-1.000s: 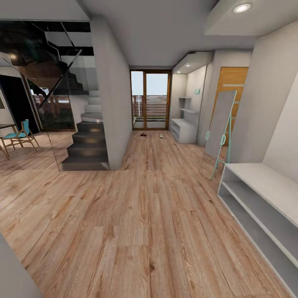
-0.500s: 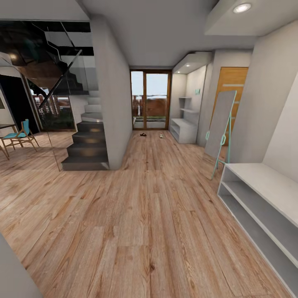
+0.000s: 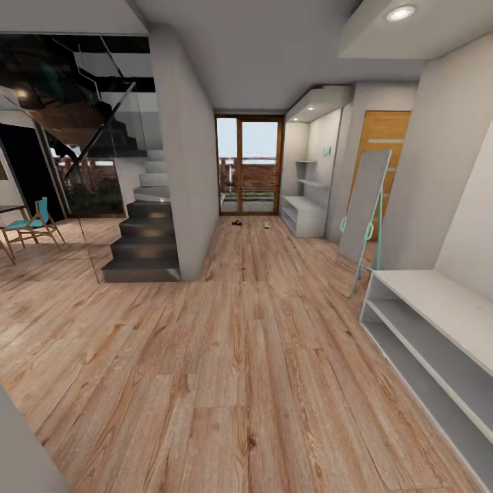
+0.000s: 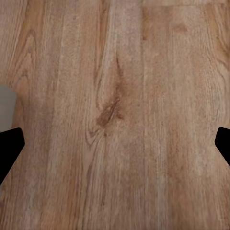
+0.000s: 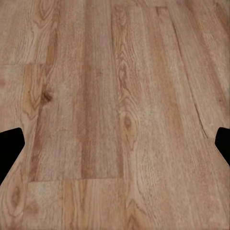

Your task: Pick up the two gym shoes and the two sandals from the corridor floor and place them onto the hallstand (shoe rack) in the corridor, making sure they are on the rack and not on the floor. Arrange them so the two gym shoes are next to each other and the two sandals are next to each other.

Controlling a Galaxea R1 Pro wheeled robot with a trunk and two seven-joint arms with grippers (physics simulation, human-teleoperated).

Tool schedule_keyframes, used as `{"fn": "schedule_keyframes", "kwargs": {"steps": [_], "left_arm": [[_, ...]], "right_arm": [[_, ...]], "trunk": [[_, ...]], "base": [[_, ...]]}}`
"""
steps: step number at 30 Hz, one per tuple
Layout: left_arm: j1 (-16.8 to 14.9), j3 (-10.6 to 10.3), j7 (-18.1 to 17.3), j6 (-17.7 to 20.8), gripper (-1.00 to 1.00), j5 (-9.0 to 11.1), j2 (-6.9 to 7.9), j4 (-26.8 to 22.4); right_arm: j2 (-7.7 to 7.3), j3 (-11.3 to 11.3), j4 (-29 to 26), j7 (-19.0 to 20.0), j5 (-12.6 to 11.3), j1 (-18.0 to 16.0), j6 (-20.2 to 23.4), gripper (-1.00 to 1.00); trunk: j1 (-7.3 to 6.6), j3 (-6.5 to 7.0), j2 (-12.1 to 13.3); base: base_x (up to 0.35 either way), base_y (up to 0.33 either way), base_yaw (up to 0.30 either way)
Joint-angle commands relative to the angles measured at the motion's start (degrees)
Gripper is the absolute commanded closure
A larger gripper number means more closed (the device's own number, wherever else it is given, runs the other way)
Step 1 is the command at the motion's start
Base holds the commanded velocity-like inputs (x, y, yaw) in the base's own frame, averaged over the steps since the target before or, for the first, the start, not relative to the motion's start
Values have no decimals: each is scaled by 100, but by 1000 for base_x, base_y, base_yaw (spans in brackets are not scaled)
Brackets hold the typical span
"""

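Note:
Far down the corridor floor (image 3: 233, 356), by the glass door, lie small dark shapes that look like the sandals (image 3: 236, 222). To their right is a small pale shape, seemingly the gym shoes (image 3: 267, 224); both are too small for detail. The hallstand (image 3: 418, 291), a low pale grey unit with two open tiers, stands close at the right. In the left wrist view my left gripper (image 4: 115, 143) is open over bare planks, its black fingertips (image 4: 9, 146) far apart. The right wrist view shows my right gripper (image 5: 115, 141) open over wood, holding nothing.
A leaning mirror with a teal frame (image 3: 366, 212) stands beyond the hallstand. A second grey rack (image 3: 305, 216) with stepped wall shelves sits at the far right by the door. Dark stairs (image 3: 144, 246) and a pillar (image 3: 188, 185) bound the left side; teal chairs (image 3: 31, 226) stand further left.
Nothing in the corridor has moved and the view holds still. Only the scenery behind the far glass door looks different.

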Motion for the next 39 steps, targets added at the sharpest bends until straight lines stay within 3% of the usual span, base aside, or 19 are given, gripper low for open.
{"fn": "schedule_keyframes", "kwargs": {"steps": [1,12,21,39], "left_arm": [[-4,32,-1,-39,-100,6,-1,6],[36,91,-16,-413,-100,-3,-64,79],[49,99,-10,-493,-100,-1,-59,89],[66,98,-9,-513,-100,0,-48,97]], "right_arm": [[0,-3,7,-3,0,-10,-17,-100],[0,-3,152,-2,20,-43,-17,-100],[0,4,284,4,30,-46,-23,-100],[-4,0,297,-3,25,-46,-31,-100]], "trunk": [[0,-6,-3],[0,-6,-3],[0,-6,-3],[0,-6,-3]], "base": [[0,0,0],[0,0,0],[36,0,0],[301,0,0]]}}
